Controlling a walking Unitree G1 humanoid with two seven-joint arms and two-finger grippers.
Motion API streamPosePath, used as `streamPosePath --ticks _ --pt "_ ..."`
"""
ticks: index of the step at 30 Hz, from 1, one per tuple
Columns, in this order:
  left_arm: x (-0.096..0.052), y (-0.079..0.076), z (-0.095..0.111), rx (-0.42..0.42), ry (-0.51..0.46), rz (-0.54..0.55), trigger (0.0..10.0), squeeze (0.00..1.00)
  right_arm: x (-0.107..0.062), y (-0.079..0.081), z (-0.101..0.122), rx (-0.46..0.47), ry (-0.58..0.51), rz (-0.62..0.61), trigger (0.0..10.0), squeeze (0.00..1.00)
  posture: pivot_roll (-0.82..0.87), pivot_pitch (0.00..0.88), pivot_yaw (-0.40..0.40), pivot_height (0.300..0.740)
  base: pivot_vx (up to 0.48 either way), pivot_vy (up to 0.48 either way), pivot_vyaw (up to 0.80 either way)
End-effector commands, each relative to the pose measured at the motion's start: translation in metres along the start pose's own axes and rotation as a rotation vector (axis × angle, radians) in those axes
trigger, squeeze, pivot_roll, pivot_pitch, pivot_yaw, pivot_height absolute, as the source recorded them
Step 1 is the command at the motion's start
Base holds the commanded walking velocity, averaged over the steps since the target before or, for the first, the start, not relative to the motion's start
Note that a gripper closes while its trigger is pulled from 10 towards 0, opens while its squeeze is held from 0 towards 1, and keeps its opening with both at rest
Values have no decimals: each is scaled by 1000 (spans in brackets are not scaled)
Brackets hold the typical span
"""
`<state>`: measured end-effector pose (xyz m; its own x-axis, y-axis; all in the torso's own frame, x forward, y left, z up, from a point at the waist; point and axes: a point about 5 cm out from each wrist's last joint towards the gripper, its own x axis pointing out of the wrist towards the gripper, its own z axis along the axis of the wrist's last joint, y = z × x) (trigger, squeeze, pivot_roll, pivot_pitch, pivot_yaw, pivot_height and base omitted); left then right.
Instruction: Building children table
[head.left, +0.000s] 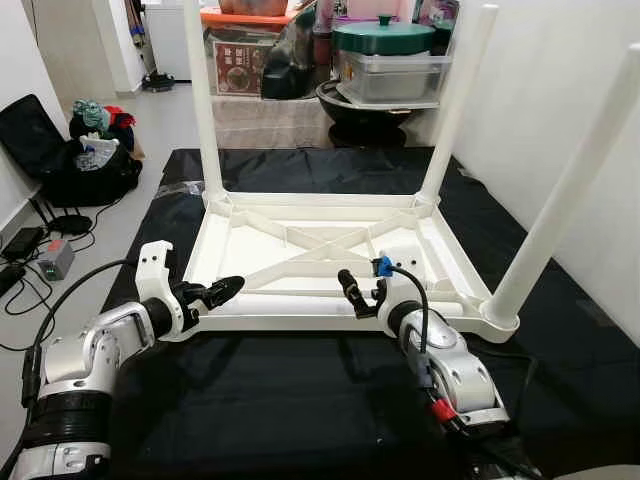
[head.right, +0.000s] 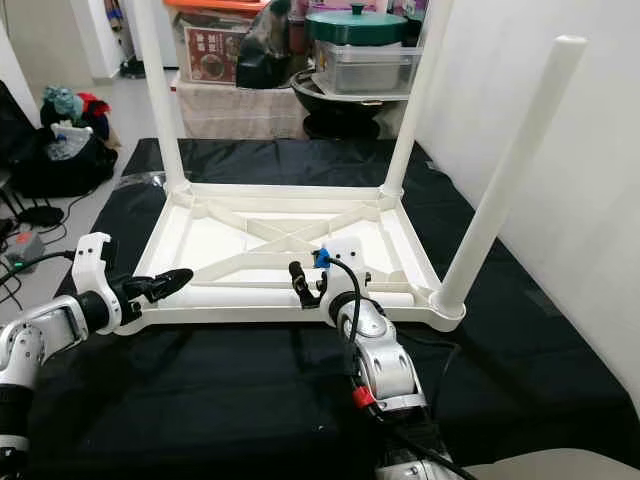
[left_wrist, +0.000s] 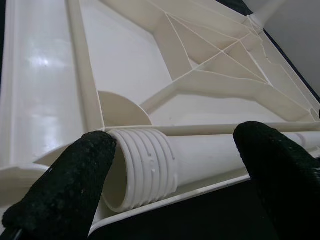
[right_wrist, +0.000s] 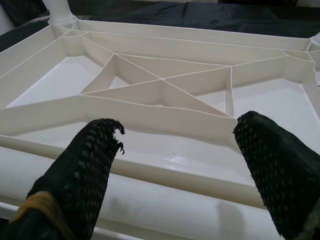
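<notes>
Black cloth (head.left: 300, 400) covers a table beside a white wall, and on it I see the white children's table (head.left: 310, 235) lying upside down, ribbed underside facing up. Three legs stand upright in its corner sockets: two at the far corners (head.left: 203, 100) and one at the near right corner (head.left: 570, 190). Storage boxes and a green-lidded pot (head.left: 385, 38) sit beyond the cloth; a black bag (head.left: 60, 150) and cables lie on the bare floor to the left.

Loose fourth leg (head.right: 290, 297) lies on its side inside the tabletop, along the near rim. Its threaded end (left_wrist: 142, 167) points toward the near left corner.

Left gripper (head.left: 222, 290) is at that near left corner, low over the rim. Its fingers (left_wrist: 70, 185) are spread, one on either side of the threaded end; I cannot tell whether they touch it.

Right gripper (head.left: 357, 293) is at the middle of the near rim, above the lying leg. Its fingers (right_wrist: 85, 170) are spread wide, holding nothing, pointing across the ribbed underside.
</notes>
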<state>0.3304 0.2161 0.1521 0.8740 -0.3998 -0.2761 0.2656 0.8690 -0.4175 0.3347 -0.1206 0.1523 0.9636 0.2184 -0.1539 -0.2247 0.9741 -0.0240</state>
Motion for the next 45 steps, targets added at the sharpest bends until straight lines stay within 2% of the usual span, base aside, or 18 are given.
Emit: streamPosePath --ticks 1,3,5,7,22,27,36,37,39,40,42,43,45 --pt "4 -2 -3 -39 26 -21 10000 0 -1 -4 -6 -8 28 -18 10000 0 65 0 -41 740 0 0 0" --pt "11 -3 -5 -105 64 -43 10000 0 -2 -6 -9 -6 41 -29 10000 0 56 0 -36 740 0 0 0" --pt "11 -3 -5 -105 64 -43 10000 0 -2 -6 -9 -6 41 -29 10000 0 56 0 -36 740 0 0 0" --pt "20 -5 -8 -162 107 -58 10000 0 -2 -8 -11 -5 51 -36 10000 0 50 0 -34 740 0 0 0" --pt "32 -10 -3 -226 152 -57 10000 0 -3 -11 -13 1 69 -44 10000 0 38 0 -36 740 0 0 0" --pt "39 -13 2 -257 155 -71 10000 0 -3 -15 -19 8 110 -67 10000 0 35 0 -42 740 0 0 0" --pt "50 -24 -5 -282 210 -119 10000 0 -3 -21 -22 14 139 -105 10000 0 23 0 -35 740 0 0 0" --pt "52 -28 -7 -287 223 -130 6392 0 -4 -22 -22 18 140 -115 10000 0 23 0 -35 740 0 0 0" --pt "54 -30 -8 -291 230 -138 6392 0 -4 -23 -22 21 140 -122 10000 0 23 0 -35 740 0 0 0" --pt "55 -31 -10 -295 239 -147 7098 0 -4 -24 -22 23 141 -128 10000 0 15 0 -31 740 0 0 0" --pt "55 -31 -10 -295 239 -147 7098 0 -4 -24 -22 23 141 -128 10000 0 15 0 -31 740 0 0 0" --pt "56 -33 -11 -297 249 -152 10000 0 -5 -25 -22 26 141 -134 10000 0 14 0 -30 740 0 0 0" --pt "56 -34 -14 -303 258 -150 10000 0 -5 -26 -21 29 137 -140 10000 0 13 0 -30 740 0 0 0"
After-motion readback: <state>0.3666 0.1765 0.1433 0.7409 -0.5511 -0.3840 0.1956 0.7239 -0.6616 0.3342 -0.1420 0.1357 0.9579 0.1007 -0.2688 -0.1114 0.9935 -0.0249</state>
